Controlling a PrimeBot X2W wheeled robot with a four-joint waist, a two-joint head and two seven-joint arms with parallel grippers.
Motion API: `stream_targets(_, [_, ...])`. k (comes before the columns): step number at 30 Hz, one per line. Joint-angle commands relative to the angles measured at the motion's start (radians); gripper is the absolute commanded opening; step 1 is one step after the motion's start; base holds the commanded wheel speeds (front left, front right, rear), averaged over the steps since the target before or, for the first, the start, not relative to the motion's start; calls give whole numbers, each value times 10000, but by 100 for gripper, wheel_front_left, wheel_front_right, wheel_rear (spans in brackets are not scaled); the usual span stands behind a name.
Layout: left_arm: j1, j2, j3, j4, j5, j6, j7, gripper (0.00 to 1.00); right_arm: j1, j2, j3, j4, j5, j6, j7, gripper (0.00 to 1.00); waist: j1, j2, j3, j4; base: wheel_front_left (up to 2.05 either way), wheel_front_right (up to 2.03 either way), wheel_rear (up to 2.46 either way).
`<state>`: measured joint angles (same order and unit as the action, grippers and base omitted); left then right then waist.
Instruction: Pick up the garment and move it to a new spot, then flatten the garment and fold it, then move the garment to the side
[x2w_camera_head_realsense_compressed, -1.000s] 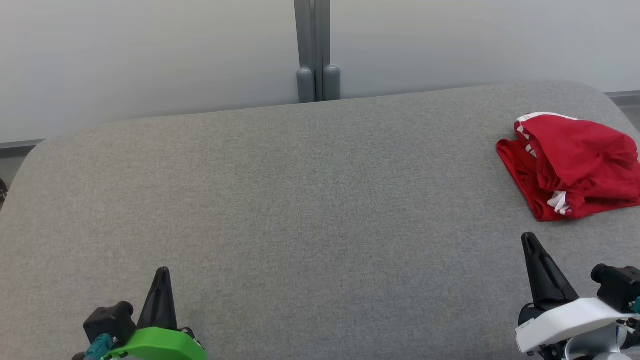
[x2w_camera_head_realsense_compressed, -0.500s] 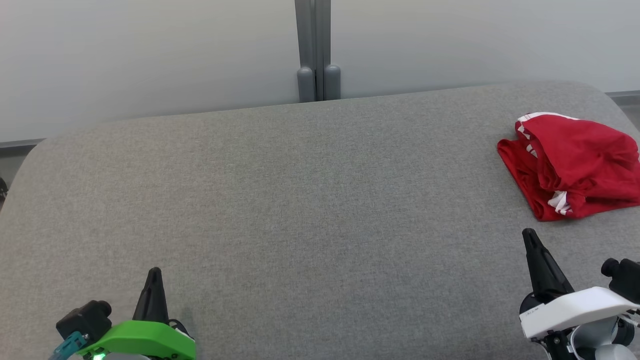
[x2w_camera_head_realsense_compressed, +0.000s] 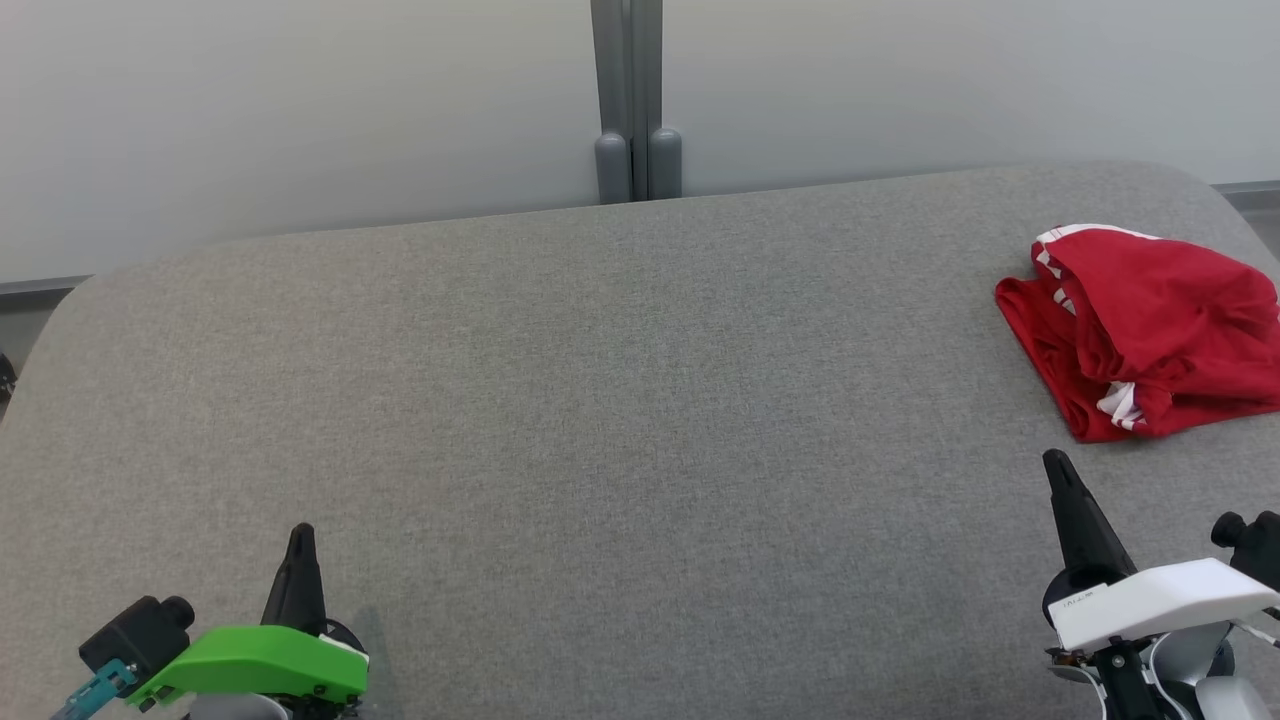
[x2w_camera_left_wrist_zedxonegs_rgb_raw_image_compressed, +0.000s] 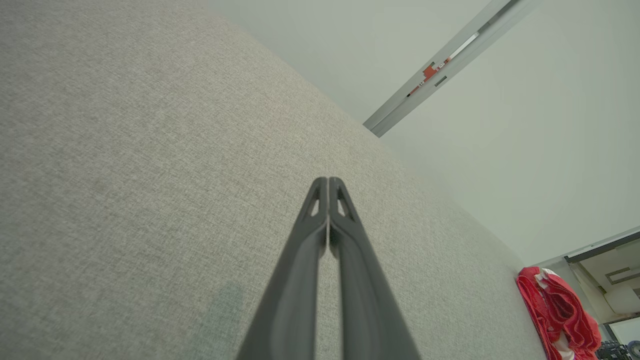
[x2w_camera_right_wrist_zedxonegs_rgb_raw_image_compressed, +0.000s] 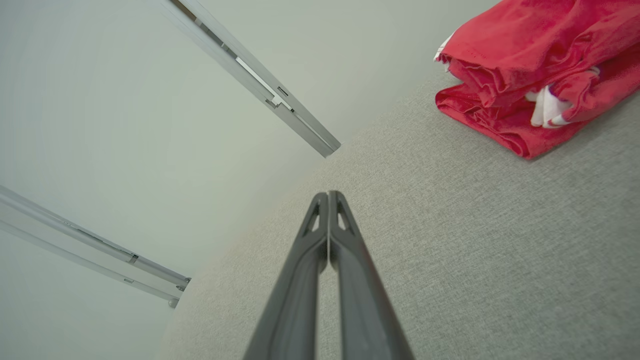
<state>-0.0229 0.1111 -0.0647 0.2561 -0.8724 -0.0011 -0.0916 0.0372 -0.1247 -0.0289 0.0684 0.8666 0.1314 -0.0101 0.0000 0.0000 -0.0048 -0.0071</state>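
Garment (x2w_camera_head_realsense_compressed: 1145, 330), red with white trim, folded at table's (x2w_camera_head_realsense_compressed: 600, 420) right edge. Left gripper (x2w_camera_head_realsense_compressed: 300, 535) and right gripper (x2w_camera_head_realsense_compressed: 1055, 462) both clenched, empty, apart from it.

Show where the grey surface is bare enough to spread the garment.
Bare: the whole middle and left of the grey surface, from the far edge under the wall post down to the left claw and right claw. Crowded: only the far right corner, where the bundled red garment lies.
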Motion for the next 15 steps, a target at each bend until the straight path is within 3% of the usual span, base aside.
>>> stream_targets(1, [-313,14,129,-142,-318,-92,73,0,-255,-27,-63,-31,333,-4,40,0,0,0,1,1,0,0,0])
stream_targets(15, [-463,-127,509,-145,-1889,-365,517,0,-546,96,-175,363,1973,-5,256,0,0,0,14,13,0,0,0])
